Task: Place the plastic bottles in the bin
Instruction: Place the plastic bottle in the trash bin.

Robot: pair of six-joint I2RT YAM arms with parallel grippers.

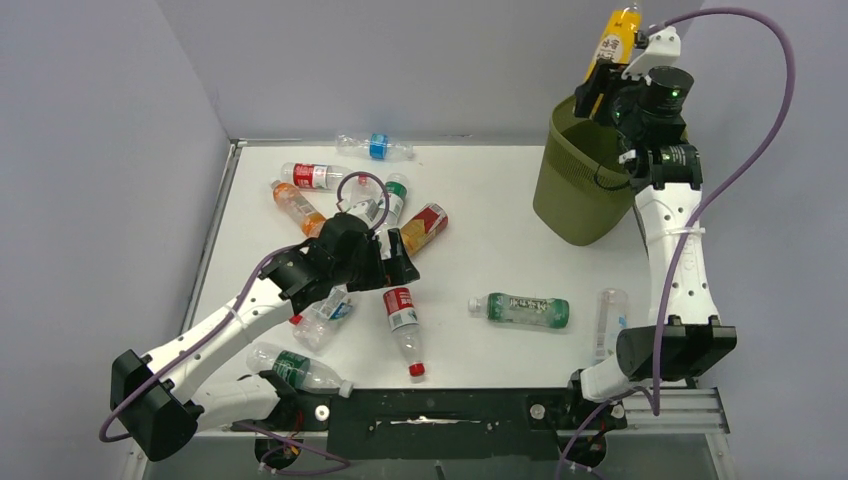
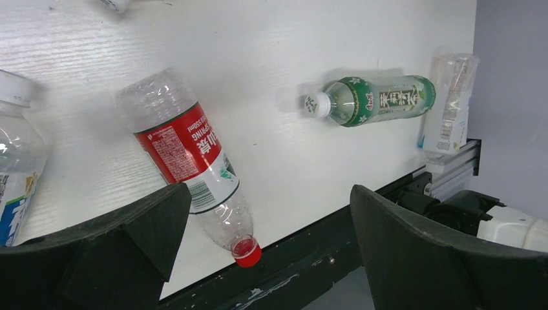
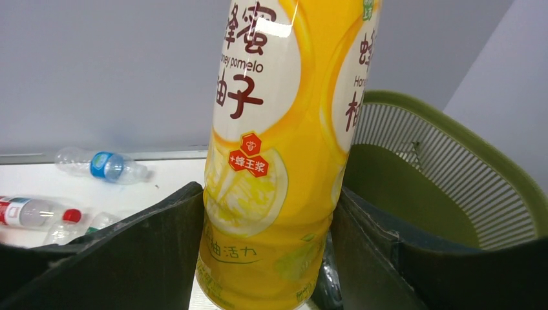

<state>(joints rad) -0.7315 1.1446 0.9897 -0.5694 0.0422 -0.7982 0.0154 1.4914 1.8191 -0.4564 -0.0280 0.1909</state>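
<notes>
Surroundings: white worktop (image 1: 500,230) enclosed by grey walls; the bin (image 1: 575,190) stands at the far right.
Progress: early, by judgement. About ten plastic bottles (image 1: 312,176) lie on the worktop and one is held aloft.
Bin contents: cannot be told; the bottom is hidden.
Right hand (image 1: 603,85): clamped on the yellow bottle (image 1: 615,40), which is upright and raised above the bin's far left rim.
Bottle-to-bin relation: in the right wrist view the opening lies just right of the bottle. Whether the bottle is fully over the opening cannot be told.
Left hand (image 1: 392,262): spread wide, holding nothing, above the left cluster.
Nearest target: red-label bottle (image 1: 402,320), lying flat with its cap toward the near edge and its base just near of the left hand; not gripped.
Remaining: release the yellow bottle, then collect the green bottle (image 1: 522,310), the clear bottle (image 1: 608,322) at near right, and the left cluster.
</notes>
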